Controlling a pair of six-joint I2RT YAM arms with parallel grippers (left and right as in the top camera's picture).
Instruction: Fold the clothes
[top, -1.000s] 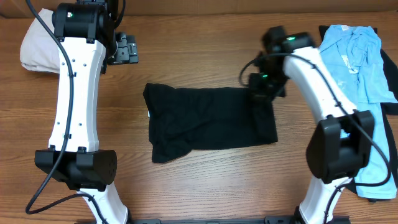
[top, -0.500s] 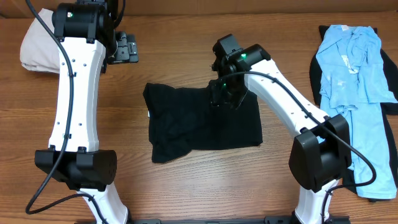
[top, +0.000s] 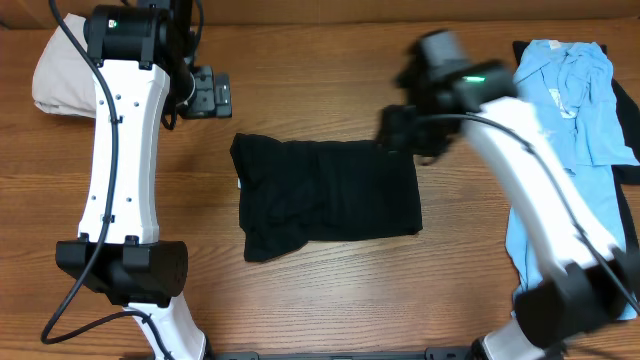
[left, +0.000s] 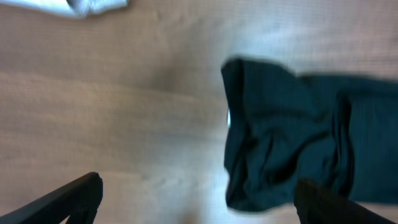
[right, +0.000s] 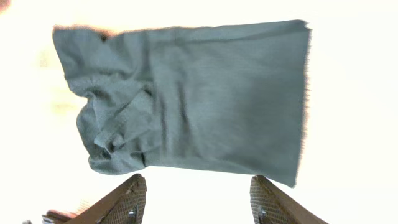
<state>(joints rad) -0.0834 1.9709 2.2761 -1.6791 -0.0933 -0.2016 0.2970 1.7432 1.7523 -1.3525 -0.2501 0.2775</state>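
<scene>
A black garment (top: 328, 198) lies flat in the middle of the table (top: 300, 300); both grippers are empty.
The left gripper (top: 205, 93) hangs beyond the garment's far-left corner, its fingers (left: 68, 199) spread wide with nothing between; only their tips show in its wrist view, where the garment's right part is cut off; the right gripper (top: 405, 130) is smeared by blur overhead, near the far-right corner; its washed-out wrist view shows its fingers (right: 118, 199) parted and bare; blue clothes (top: 575, 100) run off the right edge; a beige cloth (top: 62, 75) sits far left, partly behind the arm.
</scene>
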